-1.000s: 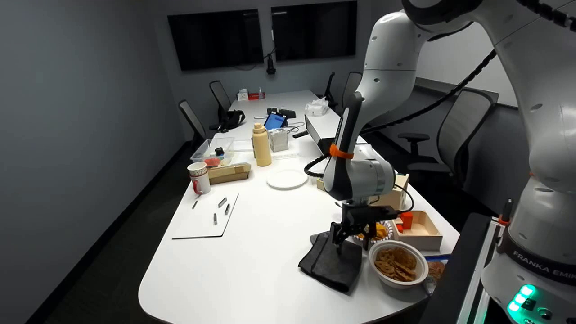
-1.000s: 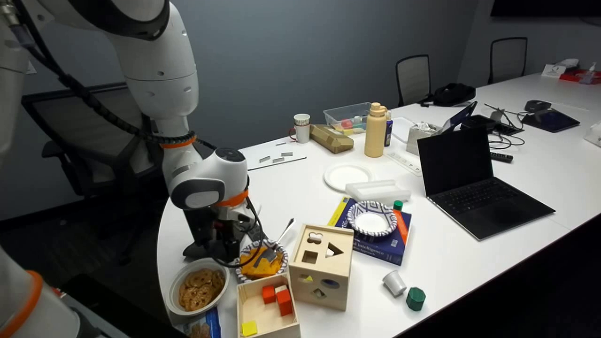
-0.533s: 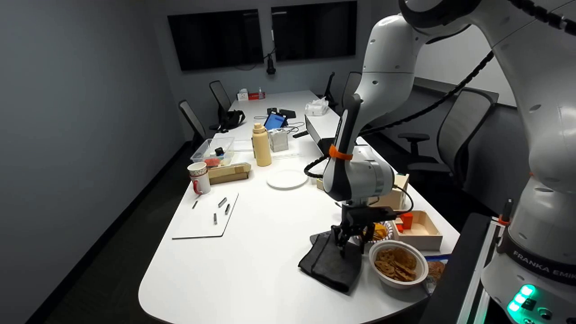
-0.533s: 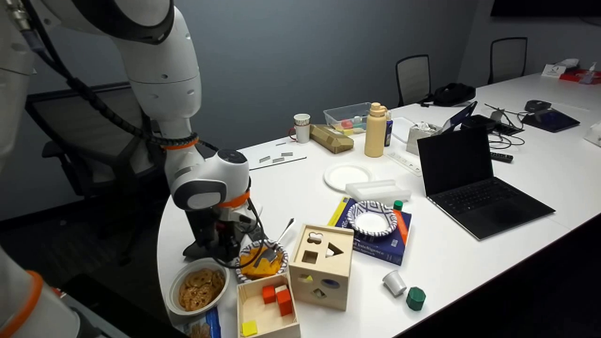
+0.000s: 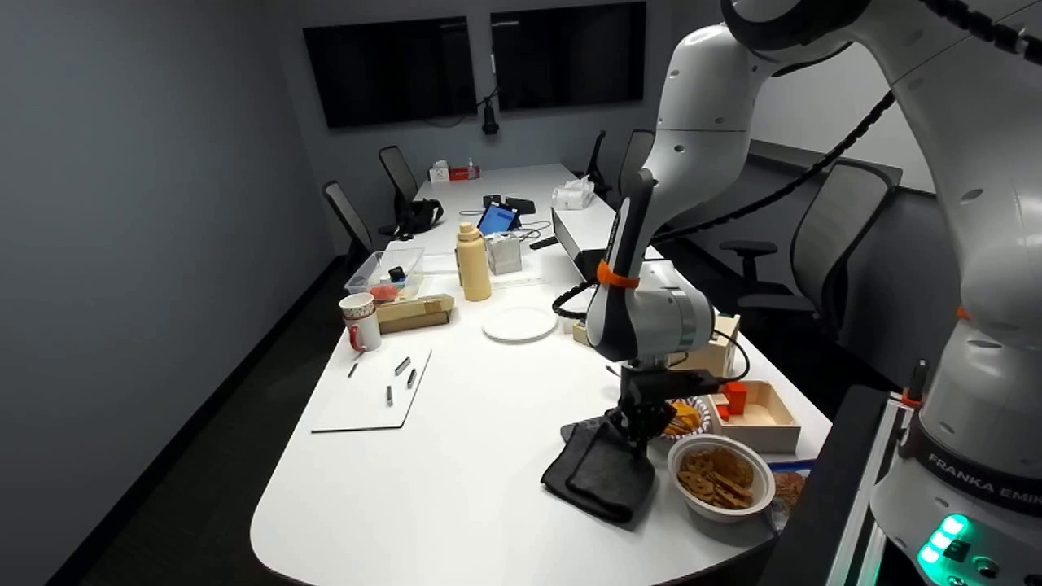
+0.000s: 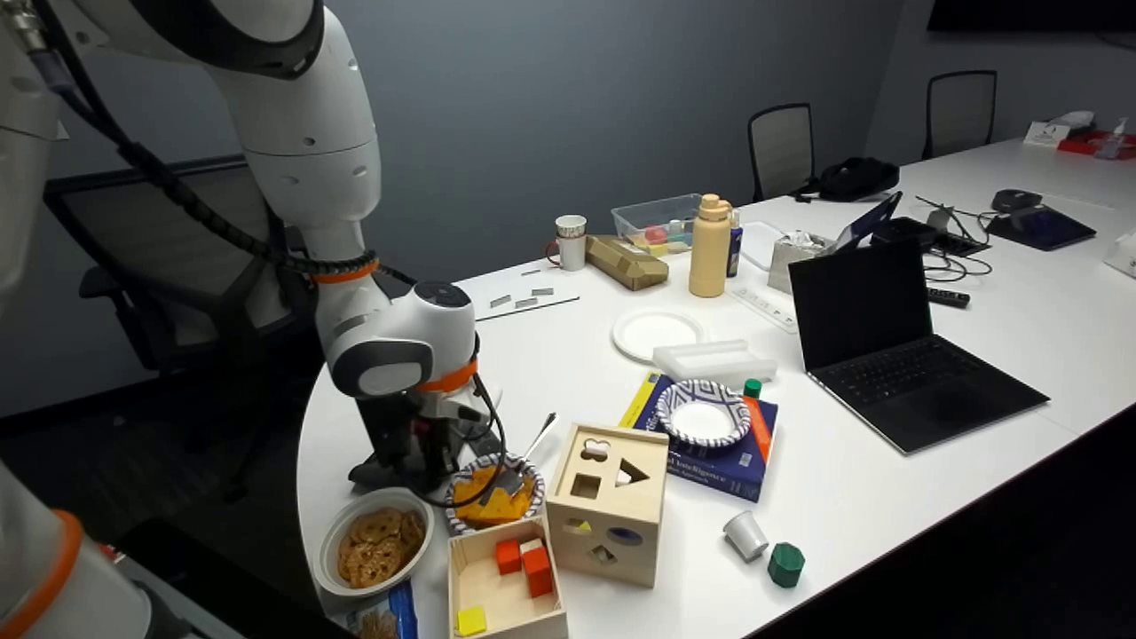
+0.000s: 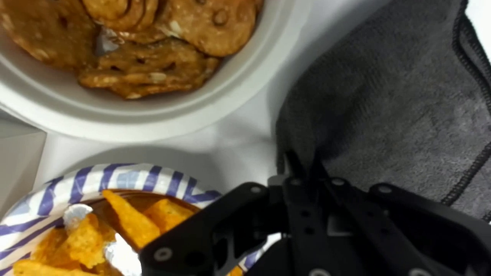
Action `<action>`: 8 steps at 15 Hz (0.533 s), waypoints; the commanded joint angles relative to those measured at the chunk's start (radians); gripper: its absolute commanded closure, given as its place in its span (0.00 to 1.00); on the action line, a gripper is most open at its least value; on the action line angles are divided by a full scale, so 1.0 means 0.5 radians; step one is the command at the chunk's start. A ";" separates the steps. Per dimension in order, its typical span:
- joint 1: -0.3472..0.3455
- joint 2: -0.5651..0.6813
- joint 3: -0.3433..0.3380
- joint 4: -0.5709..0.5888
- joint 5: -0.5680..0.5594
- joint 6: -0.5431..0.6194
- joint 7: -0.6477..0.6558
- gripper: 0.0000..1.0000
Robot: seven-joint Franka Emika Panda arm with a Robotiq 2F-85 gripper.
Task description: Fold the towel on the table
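The dark grey towel (image 5: 598, 484) lies near the rounded end of the white table (image 5: 391, 505), with a hem line running across its upper layer. My gripper (image 5: 635, 439) points down at the towel's far right edge. In the wrist view, a raised pinch of the towel (image 7: 402, 103) runs up between the fingertips of the gripper (image 7: 305, 163), which is shut on it. Most of the cloth still rests flat on the table. In an exterior view only a dark corner of the towel (image 6: 368, 477) shows, the rest being hidden behind the wrist and bowls.
Right beside the towel stands a white bowl of brown crisps (image 5: 720, 476). A patterned bowl of orange chips (image 6: 493, 497) with a fork sits close to the gripper. Further over are a wooden tray with blocks (image 6: 501, 577) and a shape-sorter box (image 6: 608, 506).
The jaws have gone from open to shut, gathering the towel's edge between them. The cloth near the fingers has bunched and its near edge has shifted slightly. The arm has barely moved.
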 commanded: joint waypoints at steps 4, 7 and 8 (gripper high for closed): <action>0.270 -0.246 -0.193 -0.127 -0.247 -0.111 0.334 0.99; 0.625 -0.386 -0.481 -0.164 -0.495 -0.321 0.742 0.99; 0.777 -0.423 -0.610 -0.149 -0.573 -0.454 0.884 0.99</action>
